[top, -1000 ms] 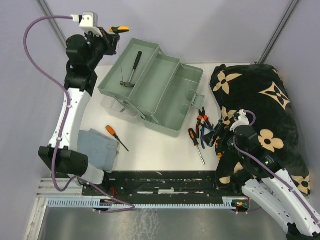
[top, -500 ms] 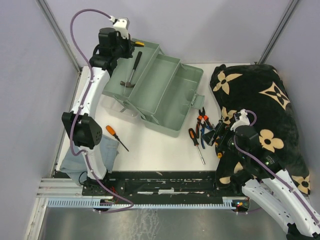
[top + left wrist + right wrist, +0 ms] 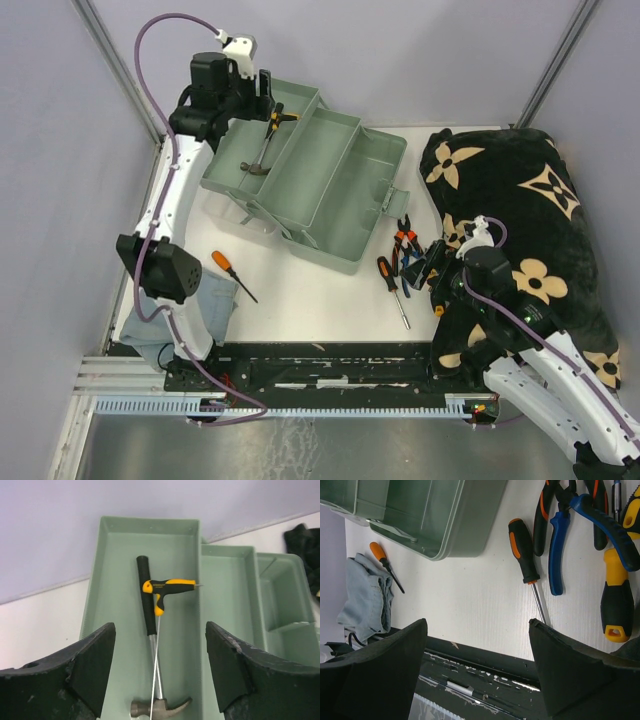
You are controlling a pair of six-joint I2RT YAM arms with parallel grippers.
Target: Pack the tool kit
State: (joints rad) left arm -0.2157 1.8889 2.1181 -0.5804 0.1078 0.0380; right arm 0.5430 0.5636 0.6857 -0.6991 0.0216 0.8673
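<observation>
While the left gripper (image 3: pixel 159 652) hangs above the toolbox (image 3: pixel 340 190), its jaws are spread wide with nothing between them. From the left wrist view, the toolbox's outermost fold-out tray (image 3: pixel 107 605) lies directly beneath. In that tray a small hammer (image 3: pixel 146 600) rests lengthwise, its black grip toward the far end and its steel head (image 3: pixel 161 707) at the near end. A yellow-and-black T-handle screwdriver (image 3: pixel 167 586) lies on top of it, the handle crossing the hammer's grip and its thin shaft running alongside the hammer's shaft.

The pale green toolbox stands unfolded and set diagonally on the far left part of the white table (image 3: pixel 310 300), its trays stepped toward the far left corner.

The right gripper (image 3: pixel 477 650) hovers low over the table's right side, just beside the black flowered blanket (image 3: pixel 530 200), its jaws likewise apart and holding nothing. Beneath it, close to the toolbox's near right corner, lie an orange-and-black screwdriver (image 3: pixel 524 552), blue-handled pliers (image 3: pixel 560 545), orange-and-black pliers (image 3: pixel 545 510) and a yellow-and-black handled tool (image 3: pixel 616 600), all close together on the table.

A smaller orange-handled screwdriver (image 3: pixel 225 265) lies near the table's near left corner, just beside a folded grey-blue cloth (image 3: pixel 200 295).
</observation>
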